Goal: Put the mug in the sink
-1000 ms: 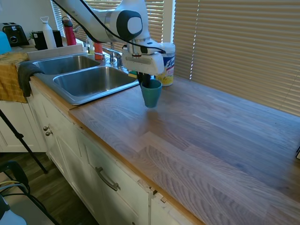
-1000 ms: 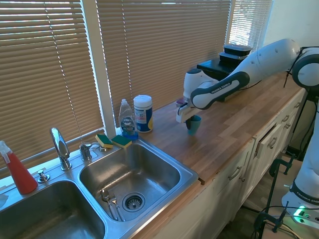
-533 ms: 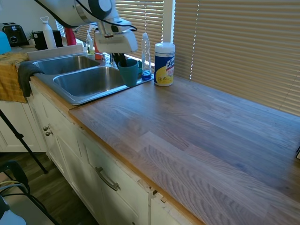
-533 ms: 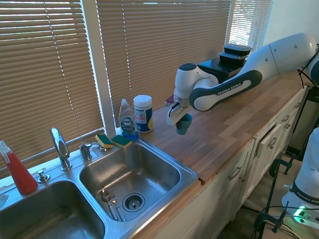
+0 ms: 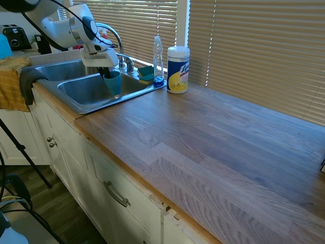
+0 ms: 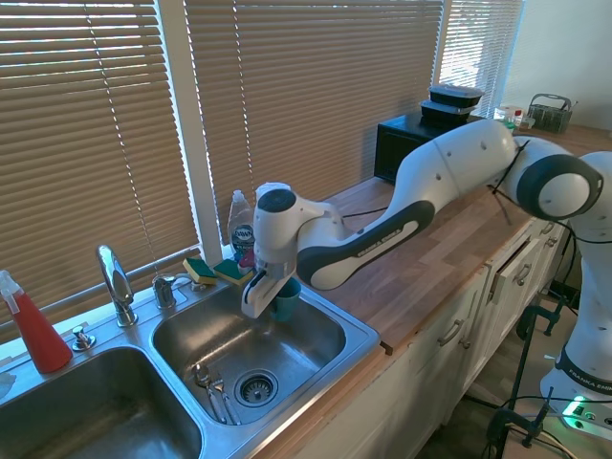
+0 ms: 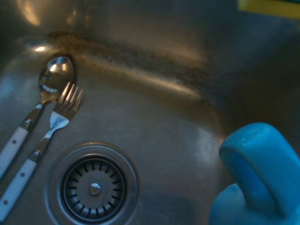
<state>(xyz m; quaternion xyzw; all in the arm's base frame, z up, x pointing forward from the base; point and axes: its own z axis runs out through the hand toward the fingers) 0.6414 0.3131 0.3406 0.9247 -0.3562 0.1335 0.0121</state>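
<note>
Mug (image 6: pixel 286 297): clamped upright in gripper (image 6: pixel 271 299), hanging over sink (image 6: pixel 316 362), right basin, near its back edge. I see drain (image 7: pixel 94 186), 1 fork (image 7: pixel 49 129), 1 spoon (image 7: pixel 41 96) directly below.

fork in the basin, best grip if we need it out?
The fork lies flat beside the spoon, near the drain. Come from straight above; pinch the white handle across its width, on the end nearer the drain, where the spoon's handle diverges slightly. Tines lie too flat.
</note>
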